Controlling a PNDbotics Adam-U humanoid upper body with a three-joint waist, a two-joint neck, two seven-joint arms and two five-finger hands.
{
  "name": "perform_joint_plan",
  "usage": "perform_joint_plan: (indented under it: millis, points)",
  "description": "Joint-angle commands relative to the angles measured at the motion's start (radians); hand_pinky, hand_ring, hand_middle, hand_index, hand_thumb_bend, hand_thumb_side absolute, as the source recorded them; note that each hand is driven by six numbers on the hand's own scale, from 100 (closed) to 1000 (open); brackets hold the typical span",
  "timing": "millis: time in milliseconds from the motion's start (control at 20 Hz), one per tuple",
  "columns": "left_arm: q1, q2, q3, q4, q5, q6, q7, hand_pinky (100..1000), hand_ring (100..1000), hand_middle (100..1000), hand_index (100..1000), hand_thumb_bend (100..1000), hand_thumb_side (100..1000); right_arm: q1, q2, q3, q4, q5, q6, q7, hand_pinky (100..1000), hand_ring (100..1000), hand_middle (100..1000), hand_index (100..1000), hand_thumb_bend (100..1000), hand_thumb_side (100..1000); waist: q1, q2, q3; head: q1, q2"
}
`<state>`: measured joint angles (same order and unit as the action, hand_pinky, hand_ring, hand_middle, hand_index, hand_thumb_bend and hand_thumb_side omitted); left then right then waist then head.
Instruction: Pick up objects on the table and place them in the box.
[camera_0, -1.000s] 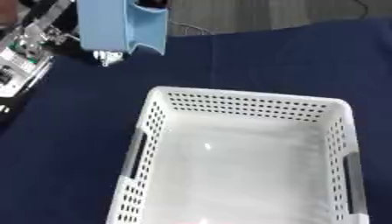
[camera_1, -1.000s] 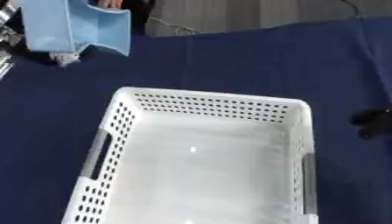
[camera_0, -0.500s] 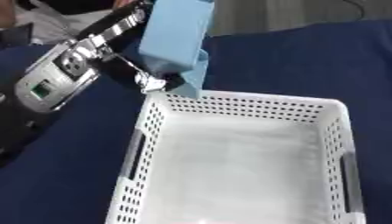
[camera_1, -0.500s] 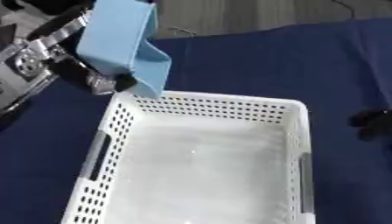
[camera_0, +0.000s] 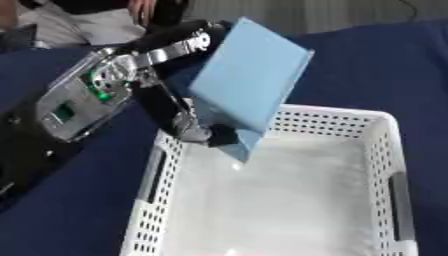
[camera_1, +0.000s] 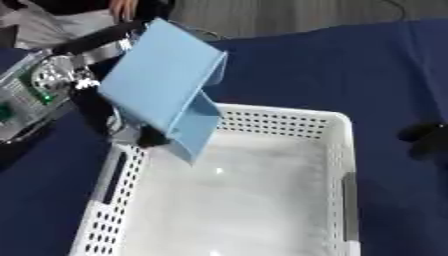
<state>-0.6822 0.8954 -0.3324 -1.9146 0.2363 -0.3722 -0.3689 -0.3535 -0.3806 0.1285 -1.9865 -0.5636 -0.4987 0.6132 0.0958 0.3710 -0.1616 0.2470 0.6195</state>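
A light blue flat box (camera_0: 249, 90) hangs tilted over the far left corner of the white perforated basket (camera_0: 385, 150). My left hand (camera_0: 188, 122) is shut on its lower left side, fingers curled under it, with the arm coming in from the left. The box's lower corner dips inside the basket's rim. The basket's floor shows nothing in it. A dark shape at the right edge of the right eye view is my right hand (camera_1: 426, 140); its fingers cannot be made out.
The basket stands on a dark blue cloth (camera_0: 367, 65) that covers the table. A person's hand and light clothing (camera_0: 87, 20) show at the far left edge, away from the box.
My left hand has carried the blue box to the right and down, from beyond the basket's far left corner to over it, and the box has tilted more.
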Motion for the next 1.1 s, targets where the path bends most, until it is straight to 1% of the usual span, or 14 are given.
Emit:
perform_joint_plan:
  millis: [50, 100, 150, 200, 250, 400, 500, 550, 600, 700, 750, 800, 1100]
  points:
    - [-0.007, 0.033, -0.002, -0.050, 0.031, -0.004, -0.063, 370, 426, 533, 544, 100, 737, -0.002, -0.017, -0.006, -0.013, -0.001, -0.297, 0.294, 763, 663, 677, 100, 100, 837, -0.003, -0.029, 0.003, -0.001, 0.005]
    - [-0.005, 0.038, -0.005, -0.061, 0.031, -0.013, -0.100, 458, 515, 623, 645, 100, 856, -0.002, -0.017, -0.006, -0.013, -0.002, -0.296, 0.294, 762, 663, 676, 100, 100, 837, -0.003, -0.030, 0.003, -0.002, 0.007]
    - [-0.002, 0.042, -0.007, -0.068, 0.028, -0.023, -0.139, 549, 603, 722, 733, 100, 951, -0.001, -0.018, -0.007, -0.013, -0.003, -0.296, 0.294, 762, 662, 676, 100, 100, 837, -0.003, -0.031, 0.004, -0.003, 0.008]
    - [0.002, 0.046, -0.010, -0.072, 0.024, -0.032, -0.179, 615, 669, 778, 789, 100, 1000, -0.001, -0.018, -0.007, -0.013, -0.004, -0.295, 0.294, 761, 662, 676, 100, 100, 837, -0.003, -0.032, 0.005, -0.003, 0.009]
    - [0.005, 0.048, -0.010, -0.072, 0.023, -0.039, -0.214, 689, 740, 831, 847, 100, 1000, -0.001, -0.018, -0.007, -0.013, -0.005, -0.294, 0.294, 761, 662, 675, 100, 100, 837, -0.003, -0.033, 0.005, -0.003, 0.009]
    - [0.013, 0.051, -0.007, -0.052, 0.024, -0.051, -0.294, 868, 879, 956, 971, 100, 1000, -0.001, -0.019, -0.008, -0.013, -0.009, -0.292, 0.294, 759, 661, 675, 100, 100, 837, -0.003, -0.035, 0.006, -0.005, 0.010]
    - [0.014, 0.051, -0.004, -0.035, 0.021, -0.054, -0.326, 914, 912, 983, 998, 100, 1000, -0.001, -0.019, -0.008, -0.013, -0.011, -0.291, 0.294, 759, 661, 675, 100, 100, 837, -0.003, -0.036, 0.007, -0.005, 0.011]
    - [0.014, 0.050, -0.003, -0.028, 0.018, -0.056, -0.337, 919, 916, 986, 1000, 100, 1000, -0.001, -0.019, -0.009, -0.013, -0.011, -0.291, 0.294, 759, 661, 675, 100, 100, 837, -0.003, -0.036, 0.007, -0.005, 0.011]
    - [0.015, 0.051, -0.003, -0.020, 0.010, -0.056, -0.349, 953, 939, 1000, 1000, 100, 1000, -0.001, -0.019, -0.009, -0.013, -0.011, -0.291, 0.294, 759, 661, 675, 100, 100, 837, -0.003, -0.035, 0.007, -0.005, 0.012]
    - [0.016, 0.051, -0.001, -0.005, -0.014, -0.061, -0.370, 983, 964, 1000, 1000, 100, 1000, -0.002, -0.020, -0.008, -0.013, -0.011, -0.291, 0.294, 760, 661, 675, 100, 100, 837, -0.003, -0.034, 0.007, -0.006, 0.013]
    - [0.016, 0.050, 0.000, 0.002, -0.025, -0.065, -0.377, 981, 962, 1000, 1000, 100, 1000, -0.002, -0.019, -0.008, -0.013, -0.011, -0.291, 0.294, 759, 661, 675, 100, 100, 837, -0.003, -0.034, 0.006, -0.006, 0.013]
    - [0.016, 0.049, 0.002, 0.008, -0.037, -0.070, -0.381, 1000, 992, 1000, 1000, 100, 1000, -0.002, -0.020, -0.008, -0.013, -0.011, -0.292, 0.294, 760, 661, 675, 100, 101, 837, -0.003, -0.033, 0.007, -0.007, 0.014]
    - [0.019, 0.044, 0.009, 0.039, -0.097, -0.092, -0.366, 1000, 1000, 1000, 1000, 100, 1000, -0.003, -0.020, -0.005, -0.013, -0.006, -0.298, 0.294, 761, 662, 676, 100, 106, 836, -0.003, -0.029, 0.006, -0.007, 0.015]
